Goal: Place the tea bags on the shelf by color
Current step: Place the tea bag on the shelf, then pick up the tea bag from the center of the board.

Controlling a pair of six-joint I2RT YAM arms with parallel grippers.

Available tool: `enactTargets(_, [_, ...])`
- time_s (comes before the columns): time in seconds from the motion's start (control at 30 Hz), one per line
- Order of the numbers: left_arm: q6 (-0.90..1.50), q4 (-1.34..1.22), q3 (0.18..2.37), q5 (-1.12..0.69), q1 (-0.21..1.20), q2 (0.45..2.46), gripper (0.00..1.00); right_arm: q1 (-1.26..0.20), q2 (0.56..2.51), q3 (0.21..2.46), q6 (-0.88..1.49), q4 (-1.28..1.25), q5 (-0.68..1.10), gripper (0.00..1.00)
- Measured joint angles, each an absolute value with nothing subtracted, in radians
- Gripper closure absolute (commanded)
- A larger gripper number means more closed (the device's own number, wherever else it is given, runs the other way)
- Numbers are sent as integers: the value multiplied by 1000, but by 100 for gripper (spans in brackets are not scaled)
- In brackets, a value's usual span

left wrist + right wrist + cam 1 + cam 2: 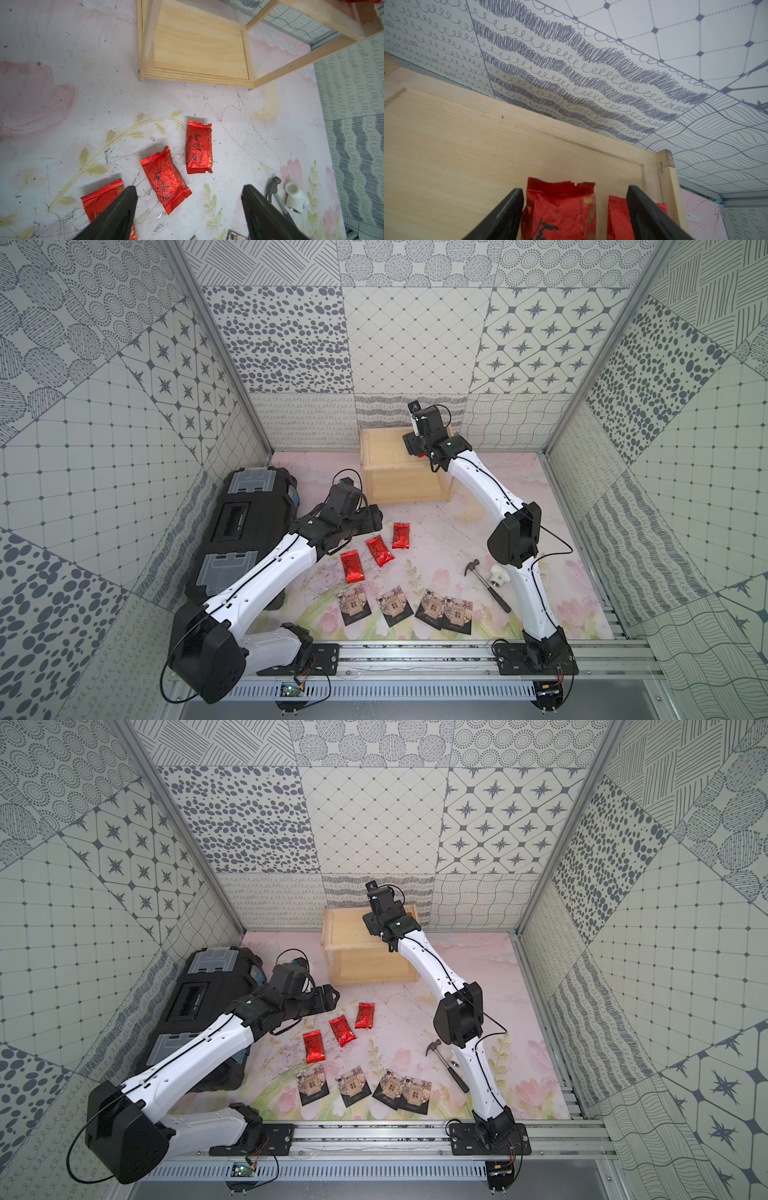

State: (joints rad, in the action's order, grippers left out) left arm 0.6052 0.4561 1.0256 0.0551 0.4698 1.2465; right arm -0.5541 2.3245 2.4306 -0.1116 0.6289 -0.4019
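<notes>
Three red foil tea bags lie in a slanted row on the floral table, also seen in the left wrist view. Several dark square tea bags lie nearer the front rail. The pale wooden shelf stands at the back. My left gripper hangs open above the red row, holding nothing. My right gripper is over the shelf top, open. One red tea bag lies between its fingers without being pinched. Another red tea bag lies beside it by the corner post.
A long black toolbox lies along the left wall under my left arm. A hammer and a white plastic fitting rest beside my right arm's lower link. The shelf's lower tier holds nothing.
</notes>
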Motion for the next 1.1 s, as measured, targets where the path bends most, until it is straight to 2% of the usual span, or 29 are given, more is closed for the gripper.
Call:
enactTargets(0.3, [606,456,1026,55,470,1245,16,-562,2274,2401,-97,636,-388,16])
enactTargets(0.5, [609,456,1008,58,470,1229,17,-614,2163,2326,-73,628,-397,17])
enactTargets(0.57, [614,458,997,59,470,1221,18,-652,2094,2234,-49,607,-409,17])
enactTargets(0.83, [633,467,945,63,470,1170,24,-845,1747,1568,192,448,-401,23])
enactTargets(0.97, [641,483,933,63,470,1162,28,-873,1747,1386,352,417,-356,24])
enactTargets(1.1, [646,496,933,63,469,1162,29,-864,1798,1306,470,408,-307,23])
